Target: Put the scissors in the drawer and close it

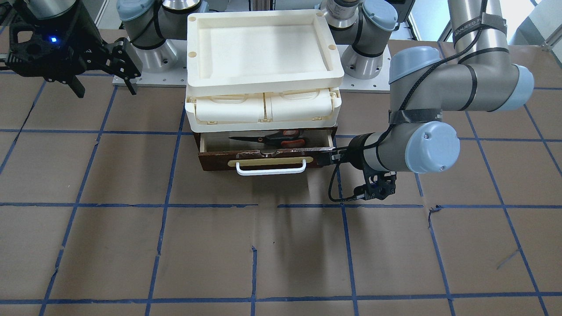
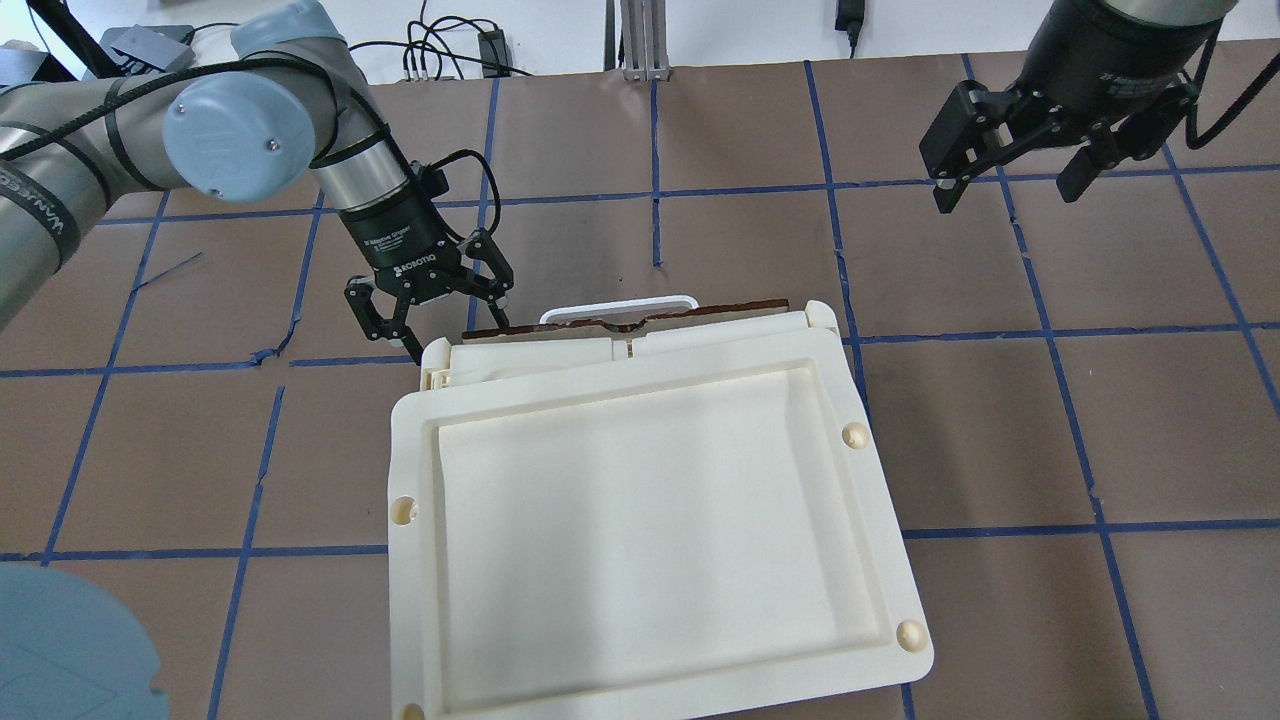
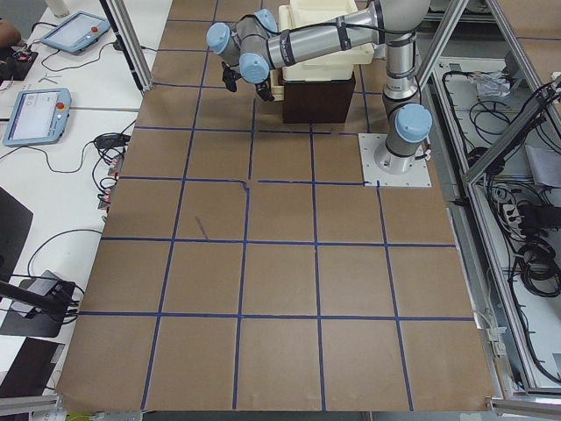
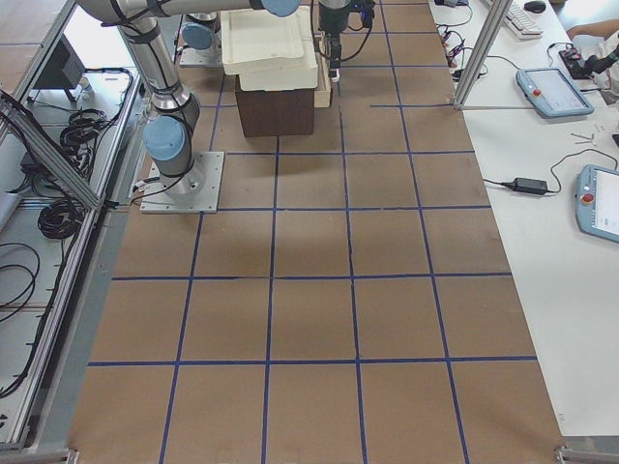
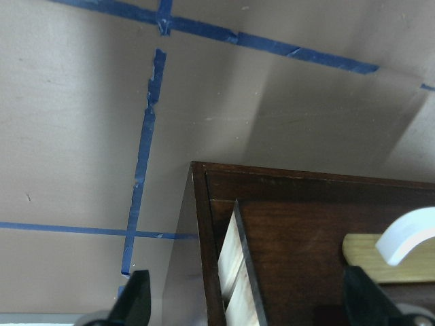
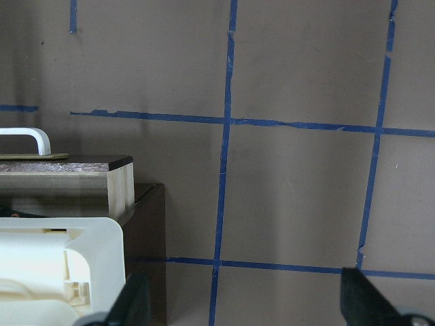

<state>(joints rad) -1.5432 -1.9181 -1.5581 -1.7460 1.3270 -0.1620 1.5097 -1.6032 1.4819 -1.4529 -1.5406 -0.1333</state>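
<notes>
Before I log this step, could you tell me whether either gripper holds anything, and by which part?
Nothing is held: left gripper and right gripper are open, and the scissors lie in the drawer.

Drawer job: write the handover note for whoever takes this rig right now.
Left gripper: open, empty, at one end of the drawer front.
Right gripper: open, empty, off to the side, away from the drawer.
Scissors: lying inside the drawer, which stands partly open under the cream box.
Done: scissors are in.
Left: push the drawer shut.
</notes>
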